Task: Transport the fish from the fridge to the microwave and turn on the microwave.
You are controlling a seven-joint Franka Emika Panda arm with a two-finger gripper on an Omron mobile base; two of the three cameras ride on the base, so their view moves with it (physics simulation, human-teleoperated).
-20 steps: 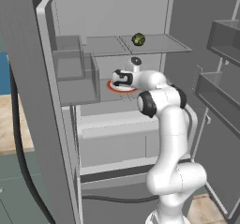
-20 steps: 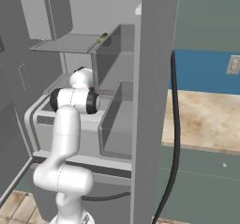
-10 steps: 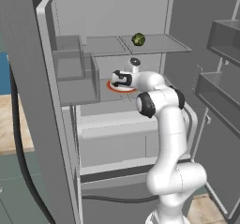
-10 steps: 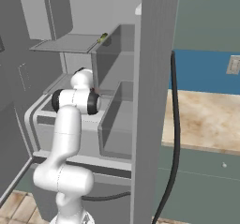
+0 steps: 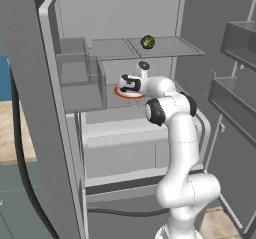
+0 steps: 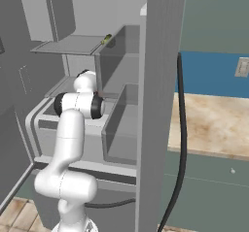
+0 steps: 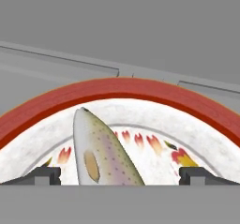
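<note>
The fridge [image 5: 65, 133] stood with its door swung wide, so that the arm could reach straight in from the front; its shelves, bins and drawers lay all around the claw [image 5: 128, 85]. A glass shelf [image 5: 165, 47] ran above the claw, and on it, up and slightly to the right in the left base view, sat a dark green ball [image 5: 147, 42], well apart from the work.

Directly beneath the claw lay a white plate with a red-orange rim [image 7: 117, 89], resting on the lower shelf. The plate carried the fish [image 7: 101, 150], a slender speckled silver-grey body whose pointed end lay ahead of the claw in the hand view, the rest running back between the two fingertips [image 7: 44, 175].

The claw was spread to its full width, one tip on either side of the fish and neither touching it. This straddling pose was judged to be the approach for a grasp across the narrow body; the fish had not yet been lifted.
</note>
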